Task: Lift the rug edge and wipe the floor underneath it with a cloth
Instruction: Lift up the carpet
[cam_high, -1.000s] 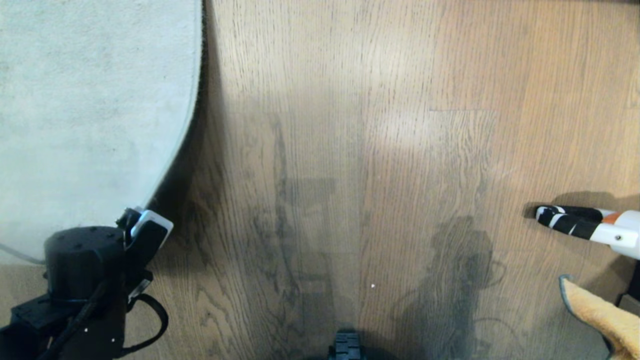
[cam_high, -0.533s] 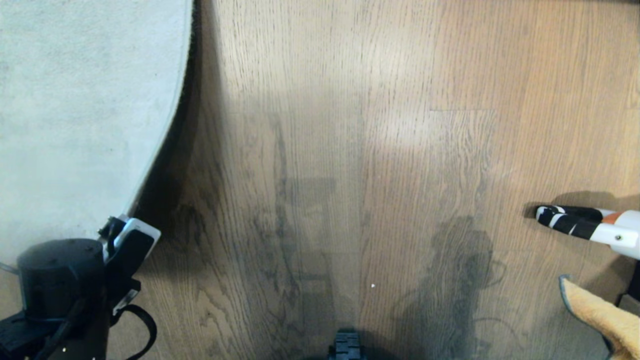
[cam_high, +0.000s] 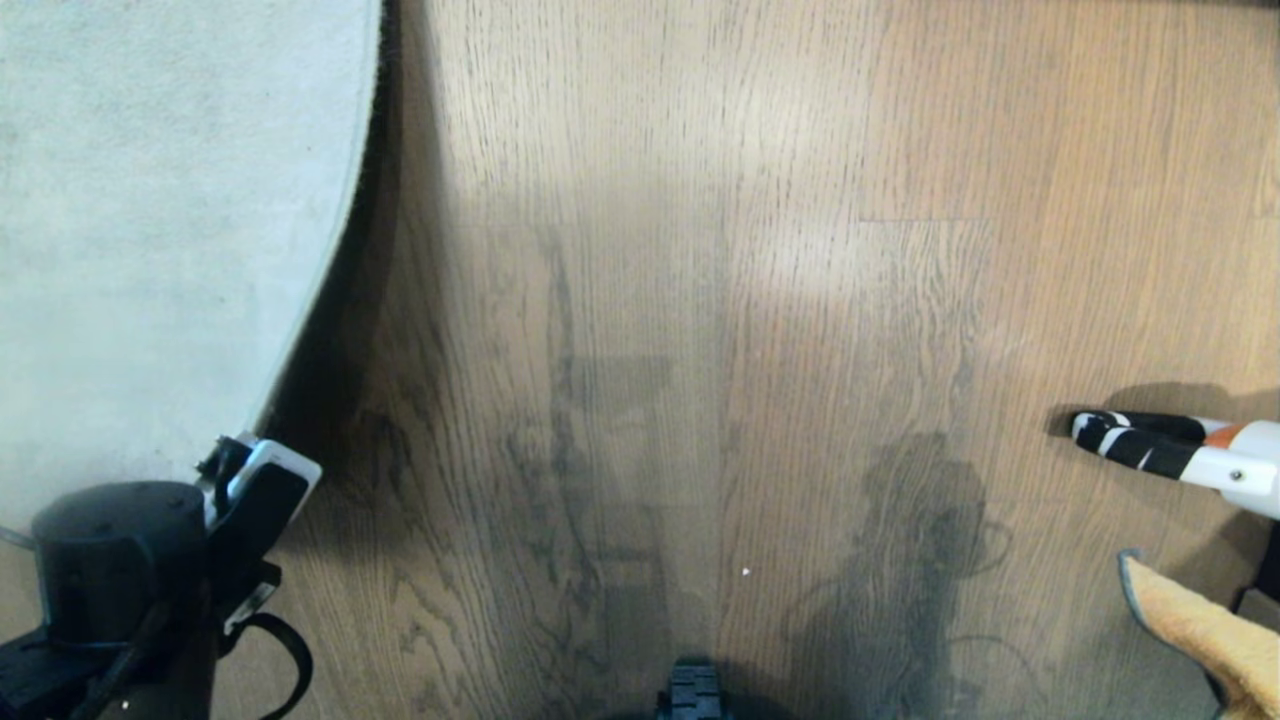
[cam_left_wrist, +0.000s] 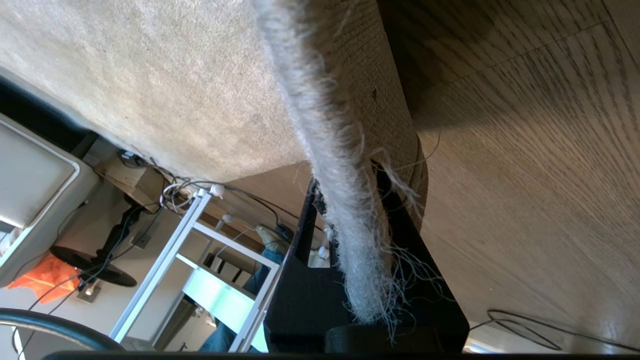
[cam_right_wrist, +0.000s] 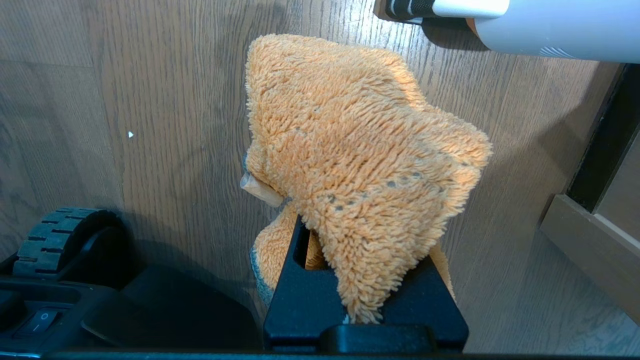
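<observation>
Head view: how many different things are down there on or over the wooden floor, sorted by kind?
Rugs: 1, the pale grey rug, its edge lifted in the left gripper.
Cloths: 1, the orange cloth, clamped in the right gripper.
Black-and-white handheld tools: 1, the striped tool lying on the floor.
Total: 3

A white handheld vacuum (cam_high: 1190, 455) lies at right — black-striped nozzle.

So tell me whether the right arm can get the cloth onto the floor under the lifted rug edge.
Probably yes. The left gripper holds the rug edge up, baring shadowed floor beside it, and nothing lies between there and the cloth in the right gripper.
</observation>
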